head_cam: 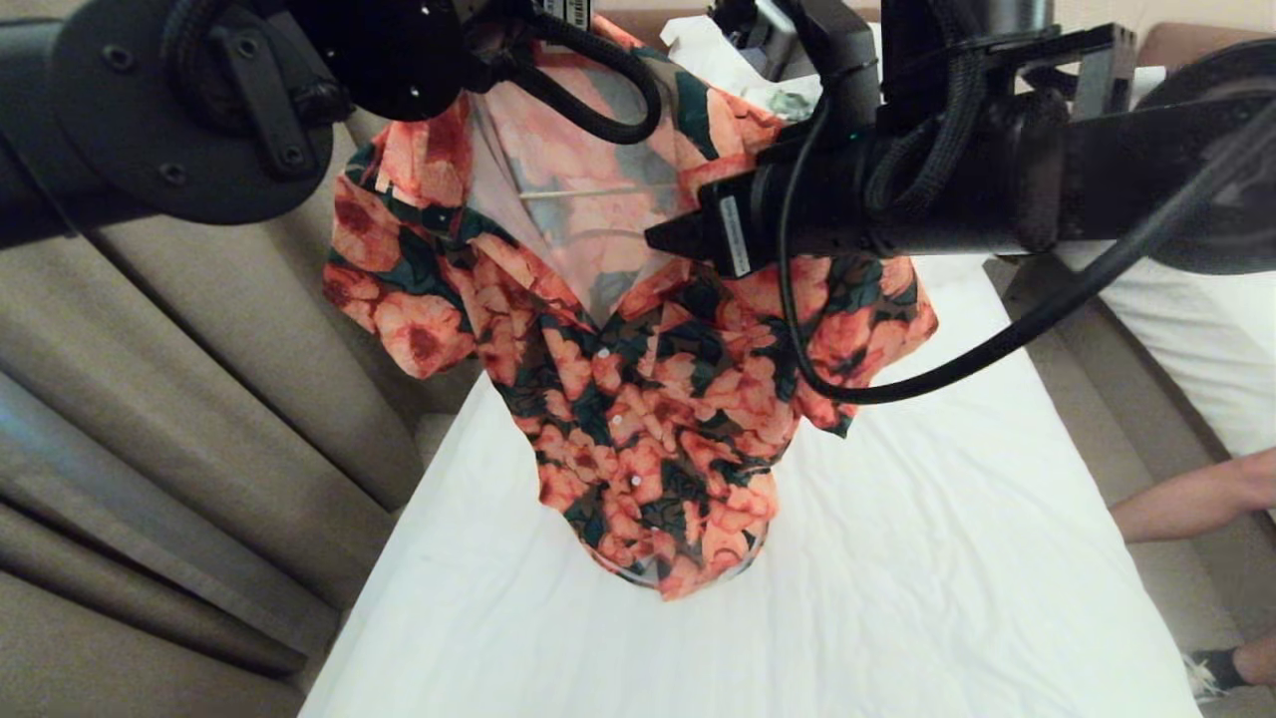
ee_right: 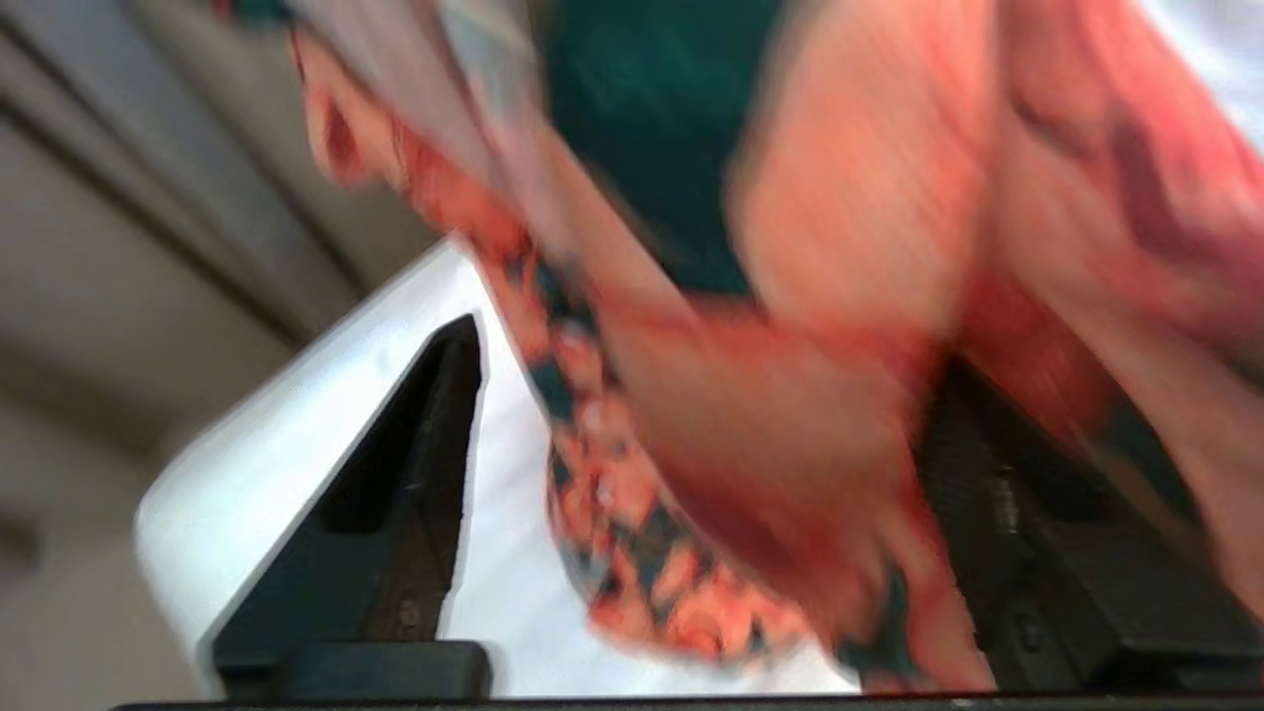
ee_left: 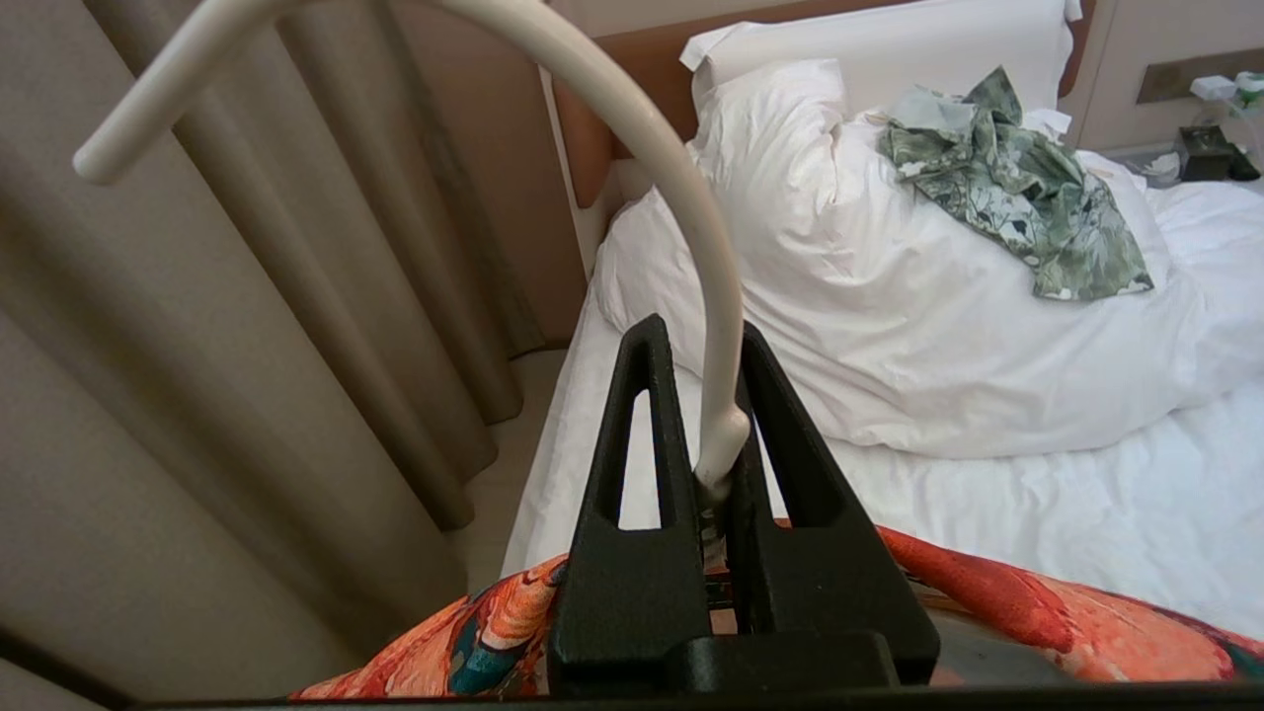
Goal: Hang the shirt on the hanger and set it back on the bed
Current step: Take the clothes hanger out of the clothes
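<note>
- Shirt [head_cam: 638,399] hangs in the air over the bed [head_cam: 947,558], not yet settled on the hanger [ee_left: 681,197]; its hem dangles just above the white sheet, roughly mid-width of the bed.
- Left gripper [ee_left: 726,474]: fingers pressed together, pinching the neck of the hanger just below the curved hook. It carries the whole load, above the shirt collar.
- Right gripper [ee_right: 691,553]: fingers spread wide, floral cloth lying loose between them near the shirt's right shoulder; I judge no grip there now.
- Step in hand, as I read it: shirt is not fully on, so what remains is pulling it over the hanger, then setting it down on the bed.
- To do it well: close the right fingers on the cloth and pull it over the hanger's end; lower so the hem lands first, then lay the body back flat; keep the pinch on the hanger neck until the shoulders rest on the sheet.
- Risk: the shirt's left shoulder hangs beyond the bed edge, toward the curtain [head_cam: 199,399]; shift over the bed before lowering.
- Orientation: long axis near vertical, collar up at the hanger, hem down toward the bed; button front faces the robot, collar open.
- Hook curves up and away from the shirt, toward the curtain.
- Green leaf-print garment [ee_left: 1017,188] lies on the duvet [ee_left: 889,326], well apart from the shirt.
- A person's leg [head_cam: 1196,499] shows beside the bed.
</note>
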Tool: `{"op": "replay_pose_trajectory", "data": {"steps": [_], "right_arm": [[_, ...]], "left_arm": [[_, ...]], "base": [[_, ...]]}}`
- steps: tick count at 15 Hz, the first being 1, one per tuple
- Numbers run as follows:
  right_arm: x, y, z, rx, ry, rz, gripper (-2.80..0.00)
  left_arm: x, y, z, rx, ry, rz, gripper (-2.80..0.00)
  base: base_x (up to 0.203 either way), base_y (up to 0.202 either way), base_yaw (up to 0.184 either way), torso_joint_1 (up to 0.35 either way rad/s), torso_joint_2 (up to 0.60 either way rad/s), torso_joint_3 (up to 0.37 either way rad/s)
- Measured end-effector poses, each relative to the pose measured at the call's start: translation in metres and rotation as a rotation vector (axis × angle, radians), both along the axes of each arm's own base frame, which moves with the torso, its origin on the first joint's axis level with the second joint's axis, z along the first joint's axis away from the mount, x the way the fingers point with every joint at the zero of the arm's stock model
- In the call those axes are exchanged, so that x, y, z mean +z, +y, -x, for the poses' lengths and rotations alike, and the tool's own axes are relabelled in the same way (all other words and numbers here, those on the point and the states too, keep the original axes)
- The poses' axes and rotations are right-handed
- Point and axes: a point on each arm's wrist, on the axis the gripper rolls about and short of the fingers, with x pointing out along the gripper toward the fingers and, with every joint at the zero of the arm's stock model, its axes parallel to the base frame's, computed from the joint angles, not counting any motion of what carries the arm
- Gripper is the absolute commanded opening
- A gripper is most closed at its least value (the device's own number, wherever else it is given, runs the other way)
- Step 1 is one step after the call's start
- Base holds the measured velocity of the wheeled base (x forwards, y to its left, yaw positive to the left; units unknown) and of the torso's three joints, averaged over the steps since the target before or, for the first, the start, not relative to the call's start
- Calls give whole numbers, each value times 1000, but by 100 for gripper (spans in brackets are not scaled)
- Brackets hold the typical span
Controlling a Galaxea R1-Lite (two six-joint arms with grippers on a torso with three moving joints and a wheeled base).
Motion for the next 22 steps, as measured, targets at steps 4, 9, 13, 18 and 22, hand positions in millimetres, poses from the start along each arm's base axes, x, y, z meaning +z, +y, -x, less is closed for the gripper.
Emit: {"op": "replay_pose_trajectory", "data": {"steps": [4,9,13,18,22], "right_arm": [[-6,13,-1,15,-11,-12,-280],[2,3,8,-4,51,-74,-280],[25,-29,25,-46,86,-149,-280],[36,-80,30,-163,134,-176,-280],[26,-105,32,-237,170,-150,-280]], "left_arm": [[0,0,1,0,-1,1,-280],[1,2,2,0,3,-4,-280],[-7,6,4,3,32,-28,-280],[-33,9,9,-8,106,-79,-280],[-54,17,16,-15,169,-91,-280]], "base": [[0,0,0,0,0,0],[0,0,0,0,0,0],[0,0,0,0,0,0],[0,0,0,0,0,0],[0,0,0,0,0,0]]}}
